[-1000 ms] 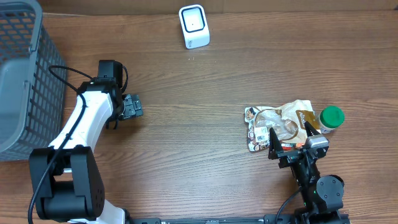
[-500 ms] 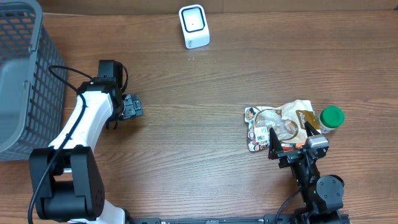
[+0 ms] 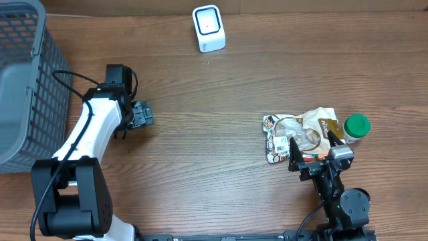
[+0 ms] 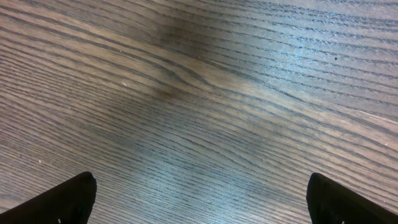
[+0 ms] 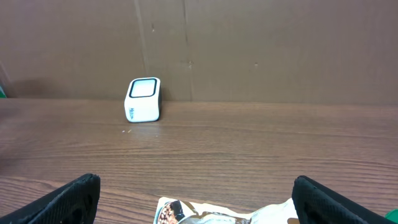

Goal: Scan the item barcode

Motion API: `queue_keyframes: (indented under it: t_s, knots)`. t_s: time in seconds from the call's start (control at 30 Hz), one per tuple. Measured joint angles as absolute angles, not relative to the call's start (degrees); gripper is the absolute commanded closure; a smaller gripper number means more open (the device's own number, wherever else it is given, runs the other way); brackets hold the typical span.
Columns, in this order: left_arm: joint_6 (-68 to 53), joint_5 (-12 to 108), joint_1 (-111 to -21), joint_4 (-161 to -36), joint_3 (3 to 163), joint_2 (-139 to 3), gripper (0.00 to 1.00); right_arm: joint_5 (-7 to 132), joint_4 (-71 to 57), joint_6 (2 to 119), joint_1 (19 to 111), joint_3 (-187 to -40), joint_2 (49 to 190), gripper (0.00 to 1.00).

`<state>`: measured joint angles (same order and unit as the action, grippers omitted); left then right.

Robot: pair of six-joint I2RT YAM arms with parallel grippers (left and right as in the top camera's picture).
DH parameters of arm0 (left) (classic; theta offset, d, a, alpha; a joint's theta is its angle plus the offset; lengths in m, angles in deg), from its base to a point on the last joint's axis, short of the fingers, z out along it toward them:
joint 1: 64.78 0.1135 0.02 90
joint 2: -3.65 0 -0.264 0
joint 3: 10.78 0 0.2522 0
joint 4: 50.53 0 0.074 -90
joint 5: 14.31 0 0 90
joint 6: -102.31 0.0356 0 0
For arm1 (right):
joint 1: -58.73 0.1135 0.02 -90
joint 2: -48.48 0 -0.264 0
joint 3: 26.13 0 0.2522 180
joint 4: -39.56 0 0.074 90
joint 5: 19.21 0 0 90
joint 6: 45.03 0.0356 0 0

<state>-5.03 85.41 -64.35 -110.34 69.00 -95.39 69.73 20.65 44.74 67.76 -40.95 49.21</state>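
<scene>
- Wood-grain bench carries everything; nothing is lifted off it. I judge the task to be at its very start.
- Item: a crinkled foil snack packet lies flat toward the right end of the bench, nearer the front edge. A white label faces up on its left part, too small to confirm as the barcode.
- A green-capped bottle stands just beside the packet, on its right.
- Right end effector: fingers apart, holding nothing, poised at the packet's front side. Contact cannot be told from above. Its wrist view shows the packet's edge low between the fingers and the scanner beyond.
- Left end effector: fingers apart, empty, over bare wood near the left end, not far from the grey basket.
- White scanner sits by the far edge, about mid-length, well apart from the packet.
- Left to do, by my reckoning: grip the packet, carry it across, and present the label to the scanner.
</scene>
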Motion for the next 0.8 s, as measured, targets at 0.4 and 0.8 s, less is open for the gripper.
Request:
queue_keyframes:
  t_s: [0.4, 0.8]
  knots:
    - [-5.03, 85.41, -64.35, -110.34, 69.00, -95.39, 0.00, 69.69, 20.69, 44.72, 67.76, -40.95, 49.21, 0.00]
    - [-5.03, 85.41, -64.35, -110.36, 69.00, -82.95, 0.00, 69.71, 20.69, 44.72, 67.76, -40.95, 49.21, 0.00]
